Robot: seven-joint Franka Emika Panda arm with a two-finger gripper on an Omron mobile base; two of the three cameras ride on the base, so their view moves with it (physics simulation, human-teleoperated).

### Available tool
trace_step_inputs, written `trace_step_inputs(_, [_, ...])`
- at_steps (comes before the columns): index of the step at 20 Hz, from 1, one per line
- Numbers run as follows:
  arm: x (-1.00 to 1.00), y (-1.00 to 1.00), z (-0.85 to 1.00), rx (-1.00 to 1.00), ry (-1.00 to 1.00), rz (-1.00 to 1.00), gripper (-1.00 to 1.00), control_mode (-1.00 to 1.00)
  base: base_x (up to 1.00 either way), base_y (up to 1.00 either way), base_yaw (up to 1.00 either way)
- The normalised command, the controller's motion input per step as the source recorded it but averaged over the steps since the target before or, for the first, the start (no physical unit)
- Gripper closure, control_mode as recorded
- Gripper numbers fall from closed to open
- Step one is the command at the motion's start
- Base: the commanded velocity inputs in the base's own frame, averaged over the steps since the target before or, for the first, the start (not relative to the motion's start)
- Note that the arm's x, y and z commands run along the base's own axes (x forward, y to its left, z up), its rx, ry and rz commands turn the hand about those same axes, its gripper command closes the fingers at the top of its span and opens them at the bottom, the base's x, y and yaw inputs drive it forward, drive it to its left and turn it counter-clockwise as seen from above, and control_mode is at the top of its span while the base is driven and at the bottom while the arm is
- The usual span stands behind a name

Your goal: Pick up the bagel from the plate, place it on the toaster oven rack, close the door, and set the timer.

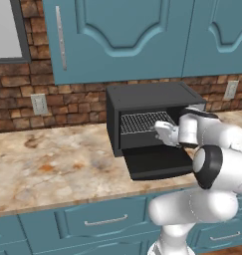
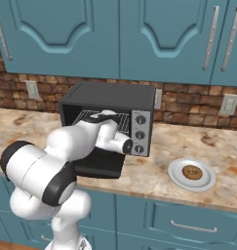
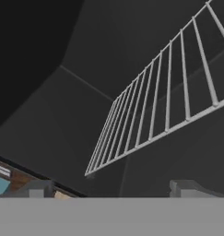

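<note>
- The toaster oven point(image 2: 108, 119) is sitting on the desk point(image 1: 48, 164) against the brick wall, with the door point(image 1: 157, 162) hanging fully open and lying flat in front of the cavity.
- The end effector point(image 1: 162, 132) is reaching into the mouth of the cavity, just at the front edge of the toaster oven rack point(image 1: 142, 122); in the hand view the rack point(image 3: 164, 106) is running diagonally close ahead, with the dark oven interior around it.
- The fingertips point(image 3: 189, 188) are standing wide apart with nothing between them: released and empty.
- The bagel point(image 2: 192, 172) is lying in the middle of the plate point(image 2: 174, 175), on the desk to the right of the oven and well apart from the end effector.
- Judgement: the pick-up step is not yet done; the arm is occupied at the oven opening while the bagel is waiting untouched, and the rack looks bare where visible.
- Next move, as I read it: the arm needs backing out of the cavity over the open door without snagging the rack, swinging right past the control panel with its three knobs point(image 2: 140, 135), then descending on the bagel with the fingers straddling the ring.
- Risk: the plate may be sliding if the fingers are nudging its rim.
</note>
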Motion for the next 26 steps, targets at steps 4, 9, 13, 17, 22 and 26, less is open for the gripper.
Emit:
trace_step_inputs(4, [0.24, 0.01, -0.13, 0.0, 0.0, -0.01, -1.0, -1.0, 0.0, 0.0, 0.0])
trace_step_inputs(9, [0.24, 0.01, -0.13, 0.0, 0.0, -0.01, -1.0, -1.0, 0.0, 0.0, 0.0])
trace_step_inputs(13, [0.25, 0.03, -0.12, 0.0, 0.0, 0.0, -1.0, -1.0, 0.0, 0.0, 0.0])
trace_step_inputs(17, [0.28, 0.04, -0.08, 0.0, 0.0, -0.01, -1.0, -1.0, 0.0, 0.0, 0.0])
trace_step_inputs(22, [0.26, 0.03, -0.11, 0.0, 0.0, -0.01, -1.0, -1.0, 0.0, 0.0, 0.0])
trace_step_inputs(26, [0.27, 0.01, -0.15, 0.0, 0.0, -0.01, -1.0, -1.0, 0.0, 0.0, 0.0])
